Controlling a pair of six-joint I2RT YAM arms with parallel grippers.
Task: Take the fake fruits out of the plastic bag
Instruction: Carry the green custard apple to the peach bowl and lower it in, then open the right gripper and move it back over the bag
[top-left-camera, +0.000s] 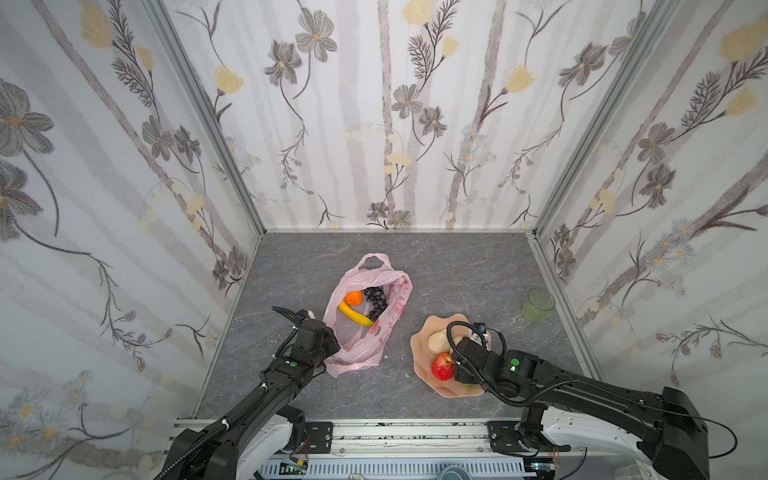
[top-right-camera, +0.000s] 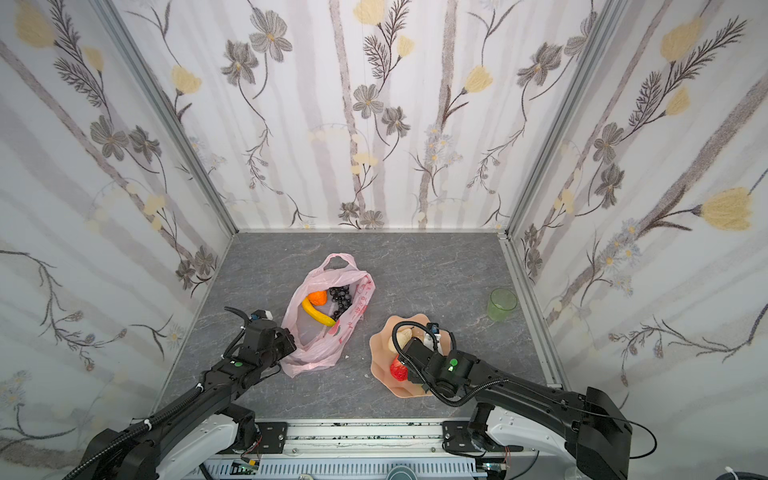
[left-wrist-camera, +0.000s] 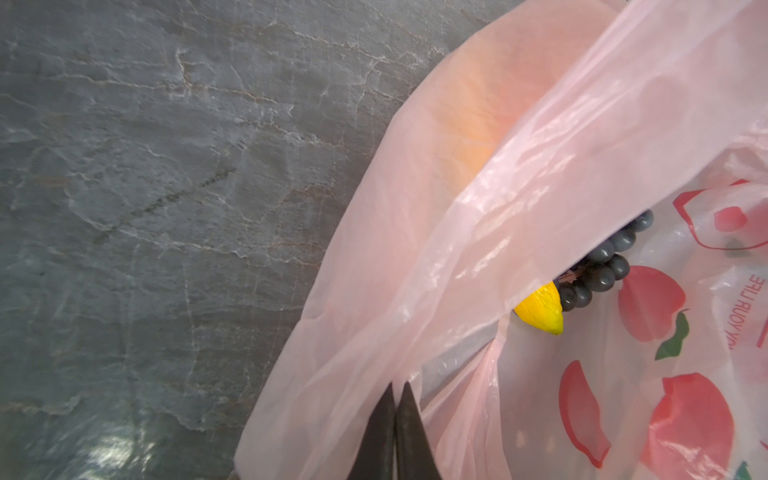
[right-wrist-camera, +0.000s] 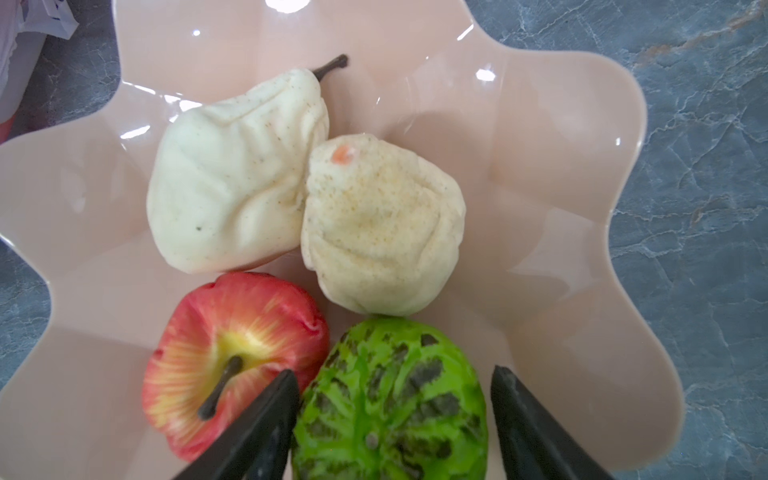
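While the left pincer (left-wrist-camera: 397, 388) pinches the thin pink plastic bag (left-wrist-camera: 519, 187), the right pincer (right-wrist-camera: 395, 370), spread astride the mottled green fruit (right-wrist-camera: 390, 403) lower-centre, should rise straight.

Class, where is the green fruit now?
Right wrist view: the green fruit sits on the peach plate, beside the red apple, between the open jaws of the right gripper.

Grey marbled tabletop (top-left-camera: 457, 270), bearing pink plastic bag (top-left-camera: 357, 353), peach scalloped plate (top-left-camera: 420, 353), green cup (top-left-camera: 538, 304)
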